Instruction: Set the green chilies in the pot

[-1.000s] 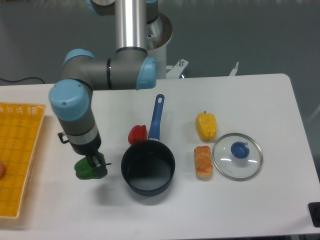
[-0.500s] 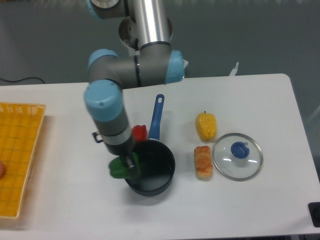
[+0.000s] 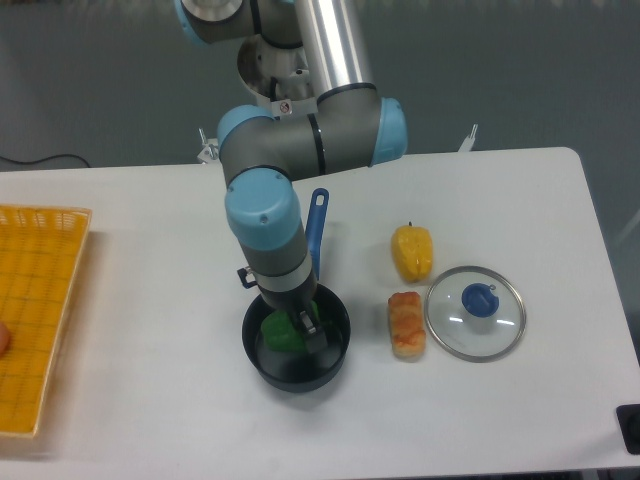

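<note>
Since the earlier view, the hand (image 3: 303, 326) has carried the green pepper (image 3: 282, 331) from the desk's (image 3: 150, 420) left side over the pot (image 3: 296, 342); it grips it, at the pot's opening.

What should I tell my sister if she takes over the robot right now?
Claw: shut on the green chilies, holding them at the opening of the pot.
Whether the chilies touch the pot's bottom cannot be told.
Done: chilies picked up and brought over the pot.
Left: open the claw to let go, then lift the arm clear.
Nearby: glass lid, yellow pepper and bread roll sit to the right, untouched.
</note>
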`<action>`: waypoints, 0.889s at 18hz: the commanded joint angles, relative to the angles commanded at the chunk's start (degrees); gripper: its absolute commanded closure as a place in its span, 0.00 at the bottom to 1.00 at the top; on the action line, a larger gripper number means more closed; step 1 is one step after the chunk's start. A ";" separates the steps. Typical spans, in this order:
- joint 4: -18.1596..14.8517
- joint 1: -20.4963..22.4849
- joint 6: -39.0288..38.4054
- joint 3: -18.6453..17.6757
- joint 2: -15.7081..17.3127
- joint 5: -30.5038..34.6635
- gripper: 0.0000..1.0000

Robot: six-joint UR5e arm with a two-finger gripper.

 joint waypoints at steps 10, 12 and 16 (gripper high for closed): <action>0.17 -0.79 -1.05 -1.23 -1.93 0.09 0.34; 0.26 -0.97 -1.93 -1.23 -2.28 0.09 0.34; 0.26 -1.23 -1.85 -0.71 -2.90 -0.09 0.24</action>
